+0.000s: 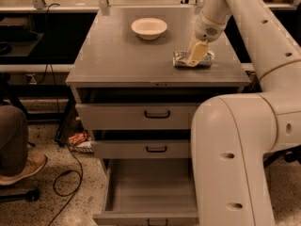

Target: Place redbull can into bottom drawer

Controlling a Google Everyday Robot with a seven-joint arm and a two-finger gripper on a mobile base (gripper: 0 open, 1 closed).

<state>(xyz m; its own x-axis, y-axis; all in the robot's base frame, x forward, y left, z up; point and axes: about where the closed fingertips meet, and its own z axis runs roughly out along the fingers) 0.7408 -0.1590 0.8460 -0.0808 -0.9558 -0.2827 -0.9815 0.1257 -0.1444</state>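
The redbull can [180, 59] lies on its side on the gray cabinet top [117, 60], right of centre in the upper half of the frame. The gripper [196, 54] reaches down onto it from above, crossing the can's middle and seemingly touching it; whether it has hold of the can I cannot tell. The bottom drawer [150, 187] stands pulled out at the lower centre. A cream bowl [149, 28] sits toward the upper left of the can, well apart.

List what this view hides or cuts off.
Redbull can: camera view, its middle covered by the gripper over it on the cabinet top.
Bottom drawer: right side hidden behind the robot arm; front cut by the lower edge.
Person: cut by left edge.
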